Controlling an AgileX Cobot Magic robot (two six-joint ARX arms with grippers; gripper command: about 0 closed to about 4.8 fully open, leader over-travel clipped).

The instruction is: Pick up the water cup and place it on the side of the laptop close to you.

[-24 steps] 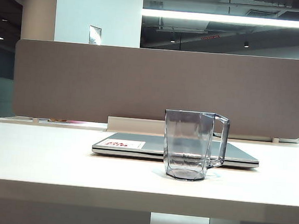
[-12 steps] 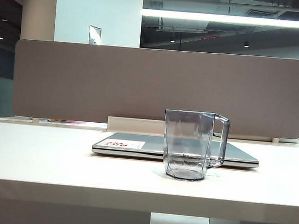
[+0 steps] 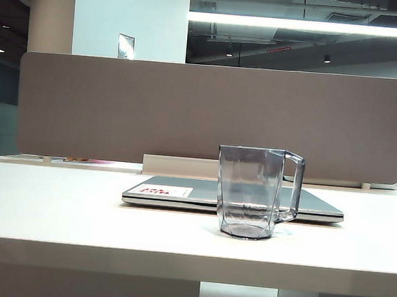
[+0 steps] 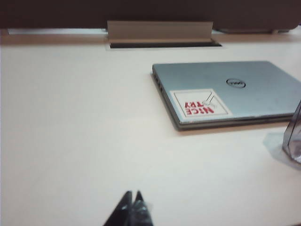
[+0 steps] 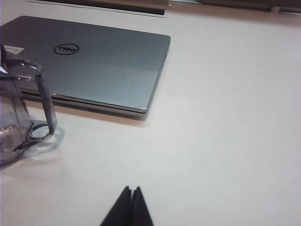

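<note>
Nearest you, both grippers hang over bare table (image 3: 54, 212): the left gripper (image 4: 132, 203) and right gripper (image 5: 131, 197) each show fingertips pressed together, holding nothing. Beyond them the water cup (image 3: 249, 192) stands upright, handle at 3 o'clock. It looks rigid, light, smooth and probably slippery; take the handle or rim wall. The laptop (image 3: 181, 192) lies just behind, at 12 o'clock.

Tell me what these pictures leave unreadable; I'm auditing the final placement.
- Clear grey-tinted faceted mug: cut by both wrist views' edges.
- Thin silver-grey laptop: mug hides its front edge, exterior.
- Sticker's red print: blurred, exterior only.
- Left gripper, right gripper: only shut tips show.
</note>
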